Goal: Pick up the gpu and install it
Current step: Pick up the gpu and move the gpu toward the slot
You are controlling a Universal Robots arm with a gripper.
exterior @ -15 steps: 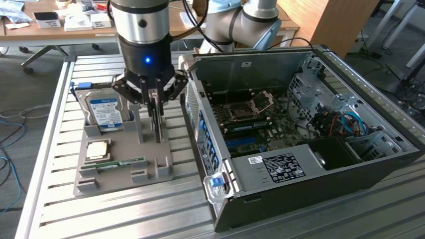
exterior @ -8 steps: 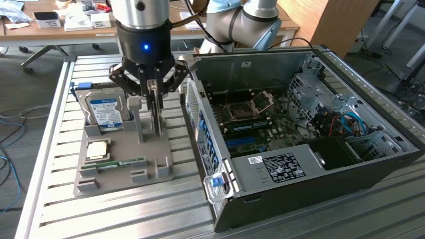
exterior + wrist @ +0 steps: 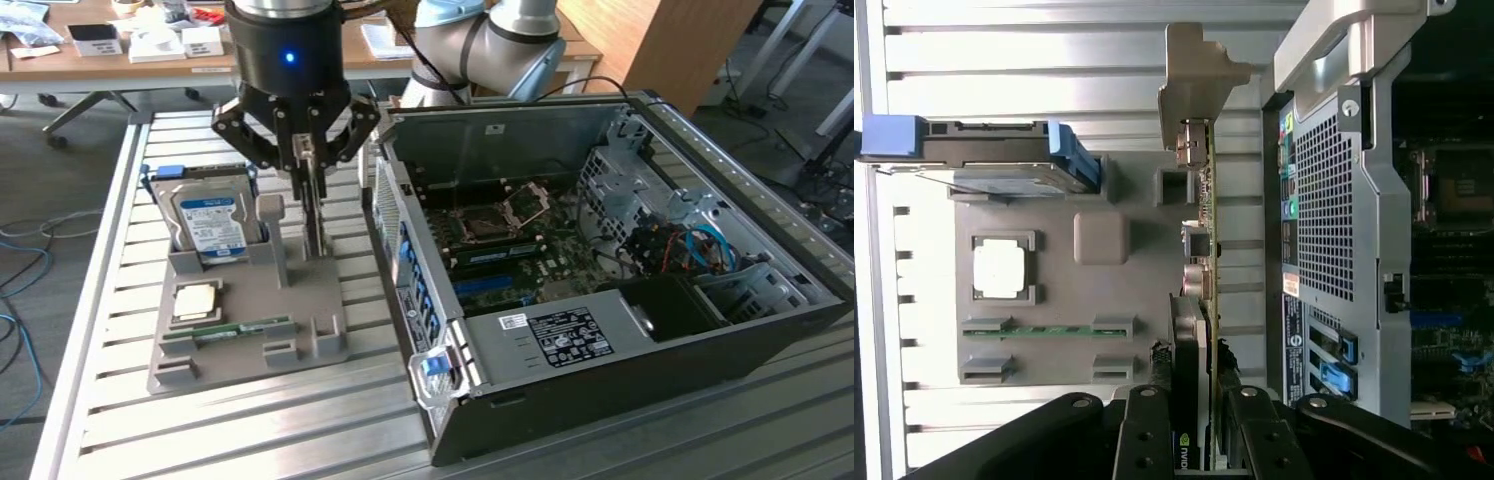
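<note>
Seeing any trouble ahead with that grip?

Yes. The gripper (image 3: 310,170) has its jaws drawn narrow onto the top edge of the gpu (image 3: 315,225), which stands edge-on at the side of the grey holder (image 3: 314,335) nearer the case, left of centre in the exterior view. I cannot tell whether the card's lower edge is seated in the holder or just clear of it.

So what goes wrong?

In the wrist view the gripper (image 3: 1194,390) pinches the gpu (image 3: 1191,330) near the end away from its silvery bracket (image 3: 1199,70). A thin card held off-centre could, I think, swing or slip between the pads. If it binds in its slot, the holder may come up with it.

And the case?

The computer case (image 3: 627,390) stands just beside the holder, filling the exterior view's right. A tilted card could knock the bracket on that wall, or meet the board's slot crooked.

Now count for me.

One gpu, one gripper, one holder, one case. On the holder: one hard drive (image 3: 214,225) standing upright at upper left, one processor chip (image 3: 198,298) lying flat, and one memory stick (image 3: 251,328) below it.
</note>
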